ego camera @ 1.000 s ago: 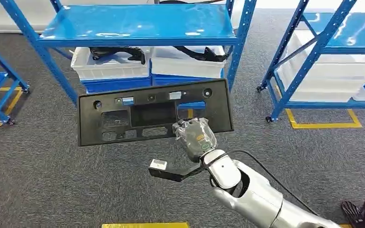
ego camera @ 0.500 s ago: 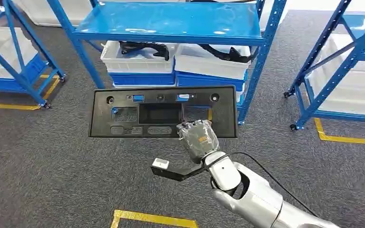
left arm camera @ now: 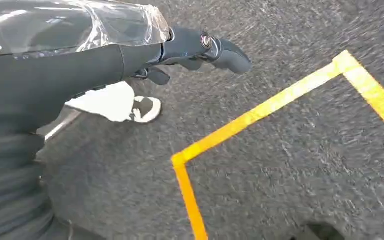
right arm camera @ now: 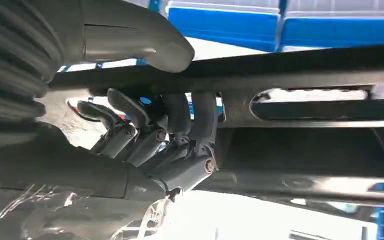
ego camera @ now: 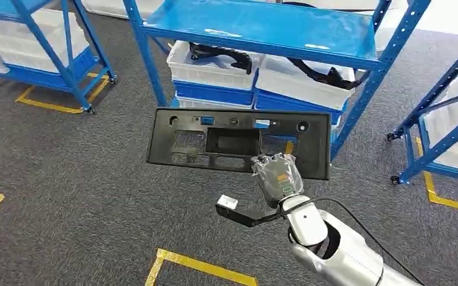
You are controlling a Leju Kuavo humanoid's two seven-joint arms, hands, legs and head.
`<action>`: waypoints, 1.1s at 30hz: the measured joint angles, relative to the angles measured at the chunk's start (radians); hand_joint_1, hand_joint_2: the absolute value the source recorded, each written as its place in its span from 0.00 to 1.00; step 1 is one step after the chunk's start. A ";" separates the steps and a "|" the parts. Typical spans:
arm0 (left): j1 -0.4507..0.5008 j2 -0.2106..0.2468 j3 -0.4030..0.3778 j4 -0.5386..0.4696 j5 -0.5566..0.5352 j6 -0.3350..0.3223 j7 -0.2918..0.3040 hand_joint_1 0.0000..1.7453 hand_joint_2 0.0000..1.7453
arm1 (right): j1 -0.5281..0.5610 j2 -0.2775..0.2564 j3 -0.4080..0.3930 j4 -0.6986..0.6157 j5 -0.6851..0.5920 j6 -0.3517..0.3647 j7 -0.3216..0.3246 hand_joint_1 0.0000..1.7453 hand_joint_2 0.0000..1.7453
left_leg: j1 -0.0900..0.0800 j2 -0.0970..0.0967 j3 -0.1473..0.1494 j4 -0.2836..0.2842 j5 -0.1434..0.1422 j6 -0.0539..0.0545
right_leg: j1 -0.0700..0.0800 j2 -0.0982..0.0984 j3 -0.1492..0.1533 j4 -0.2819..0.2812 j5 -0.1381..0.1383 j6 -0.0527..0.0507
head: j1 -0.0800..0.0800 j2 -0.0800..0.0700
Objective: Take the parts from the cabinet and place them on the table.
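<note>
A long black plastic panel with several cut-outs hangs level over the grey carpet in the head view. My right hand, wrapped in clear film, grips its near long edge right of the middle. In the right wrist view the thumb lies on one face of the panel and the fingers curl around the other. My left hand hangs over the floor with its fingers stretched out and nothing in it.
A blue shelf rack stands just behind the panel, with white bins holding black parts on its low level. More blue racks stand at the left and right. Yellow tape marks the carpet. A white shoe is near my left hand.
The whole picture has shifted rightward, so the camera has turned. The panel stays in my right hand, with the same grip and level.
</note>
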 joint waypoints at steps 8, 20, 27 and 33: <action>-0.003 -0.006 0.000 0.000 -0.005 0.013 -0.003 0.00 1.00 | 0.020 -0.022 -0.017 -0.038 0.000 0.000 -0.009 1.00 1.00 | 0.010 -0.098 -0.035 0.033 0.003 -0.036 | -0.015 0.062 0.128 -0.291 0.142 -0.002 | -0.002 0.000; -0.002 -0.005 0.000 0.000 -0.010 0.017 -0.007 0.00 1.00 | 0.028 -0.026 -0.026 -0.058 0.002 -0.001 -0.020 1.00 1.00 | -0.016 0.094 -0.016 0.039 -0.023 -0.013 | -0.003 -0.077 0.129 -0.296 0.145 -0.026 | -0.008 0.000; 0.012 -0.002 0.015 0.000 0.049 0.038 -0.023 0.00 1.00 | -0.019 0.010 -0.017 -0.039 -0.014 -0.018 -0.107 1.00 1.00 | -0.010 0.031 -0.014 0.013 0.000 0.008 | -0.001 -0.030 0.104 -0.223 0.080 -0.006 | -0.006 0.000; 0.055 0.002 0.059 0.000 0.103 0.044 -0.070 0.00 1.00 | -0.098 0.106 0.040 0.083 -0.051 -0.050 -0.173 1.00 1.00 | -0.004 -0.051 -0.013 0.019 0.000 0.006 | -0.008 0.000 0.037 -0.104 0.089 0.002 | -0.006 0.000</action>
